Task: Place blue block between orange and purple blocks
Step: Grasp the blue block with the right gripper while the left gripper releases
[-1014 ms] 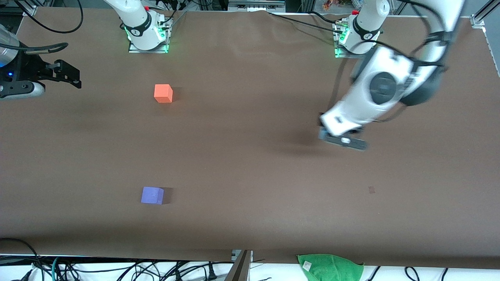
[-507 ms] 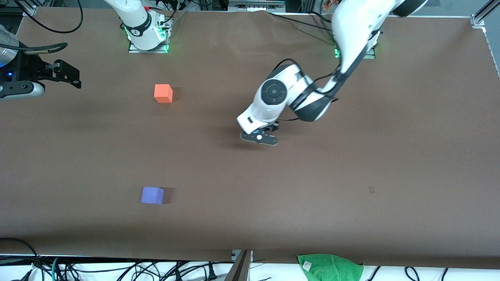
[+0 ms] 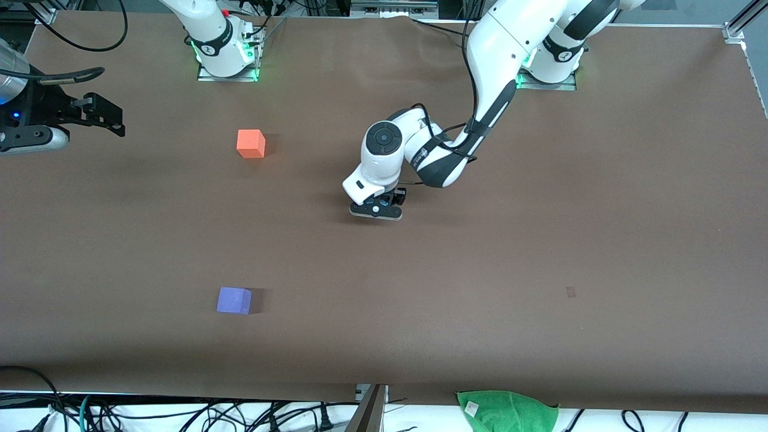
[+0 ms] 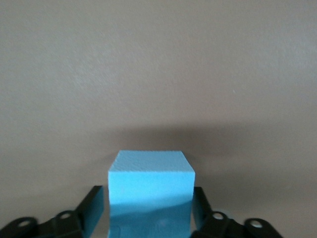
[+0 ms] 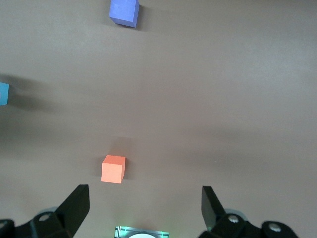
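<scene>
My left gripper (image 3: 377, 210) is opening around the light blue block (image 4: 150, 193), low over the middle of the brown table; its fingers (image 4: 91, 208) are at both sides of the block. The block's edge also shows in the right wrist view (image 5: 3, 93). The orange block (image 3: 251, 144) sits on the table toward the right arm's end, near that arm's base. The purple block (image 3: 234, 300) sits nearer the front camera than the orange one. Both also show in the right wrist view, orange (image 5: 113, 169) and purple (image 5: 124, 12). My right gripper (image 3: 105, 117) is open and empty, waiting at the right arm's end.
A green cloth (image 3: 507, 411) lies at the table's edge nearest the front camera. Cables run along that edge. The arm bases (image 3: 225, 57) stand at the table's edge farthest from the front camera. A small dark mark (image 3: 570, 292) is on the table.
My left arm has swung with the blue block from the left arm's end to over the table's middle. The right arm, orange block and purple block have not moved.
</scene>
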{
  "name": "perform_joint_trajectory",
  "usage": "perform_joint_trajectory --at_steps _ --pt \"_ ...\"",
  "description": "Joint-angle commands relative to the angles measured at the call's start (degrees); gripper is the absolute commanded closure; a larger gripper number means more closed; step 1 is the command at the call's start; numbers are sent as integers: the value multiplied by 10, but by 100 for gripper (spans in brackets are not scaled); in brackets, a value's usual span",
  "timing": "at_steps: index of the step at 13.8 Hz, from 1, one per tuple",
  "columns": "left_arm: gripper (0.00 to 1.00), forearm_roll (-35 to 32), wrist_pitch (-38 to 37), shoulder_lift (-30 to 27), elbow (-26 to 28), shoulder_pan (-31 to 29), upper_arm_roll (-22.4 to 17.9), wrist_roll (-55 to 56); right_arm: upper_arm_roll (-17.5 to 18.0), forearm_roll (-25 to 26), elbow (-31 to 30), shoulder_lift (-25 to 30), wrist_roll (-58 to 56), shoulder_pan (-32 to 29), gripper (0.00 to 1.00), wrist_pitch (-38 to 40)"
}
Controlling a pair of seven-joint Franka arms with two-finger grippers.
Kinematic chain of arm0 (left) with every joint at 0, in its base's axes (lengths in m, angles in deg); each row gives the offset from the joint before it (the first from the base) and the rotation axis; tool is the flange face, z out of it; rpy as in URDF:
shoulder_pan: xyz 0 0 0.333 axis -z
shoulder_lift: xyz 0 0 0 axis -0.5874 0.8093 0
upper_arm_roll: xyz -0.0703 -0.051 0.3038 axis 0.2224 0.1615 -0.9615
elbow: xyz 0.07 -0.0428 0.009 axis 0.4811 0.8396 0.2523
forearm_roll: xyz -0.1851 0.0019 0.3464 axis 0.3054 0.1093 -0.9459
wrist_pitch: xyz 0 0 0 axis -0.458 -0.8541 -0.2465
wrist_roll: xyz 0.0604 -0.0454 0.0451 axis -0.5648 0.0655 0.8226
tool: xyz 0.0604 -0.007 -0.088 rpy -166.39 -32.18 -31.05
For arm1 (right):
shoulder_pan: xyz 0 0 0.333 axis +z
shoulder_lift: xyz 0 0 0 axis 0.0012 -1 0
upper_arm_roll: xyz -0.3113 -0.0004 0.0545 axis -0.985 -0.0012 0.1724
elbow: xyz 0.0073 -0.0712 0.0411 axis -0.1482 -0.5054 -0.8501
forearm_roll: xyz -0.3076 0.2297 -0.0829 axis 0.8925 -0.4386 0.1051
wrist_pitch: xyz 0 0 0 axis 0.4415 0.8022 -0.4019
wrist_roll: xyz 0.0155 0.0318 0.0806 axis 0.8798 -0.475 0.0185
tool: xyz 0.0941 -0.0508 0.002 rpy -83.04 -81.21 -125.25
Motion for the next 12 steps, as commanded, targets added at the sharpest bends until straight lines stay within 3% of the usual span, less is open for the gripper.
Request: perform_joint_trajectory --at_steps 1,6,9,12 --pt "0 -12 -49 -41 -3 -11 -3 11 2 -10 11 -5 -8 -5 0 3" --pt "0 -11 -280 -198 -5 -45 -2 3 4 -8 12 -27 -8 -3 0 -1" --pt "0 -12 -346 -282 -7 -108 1 -11 6 -11 11 -58 -6 3 0 0" --pt "0 -9 -392 -330 -9 -196 0 -154 10 -12 9 -85 -8 14 0 -14"
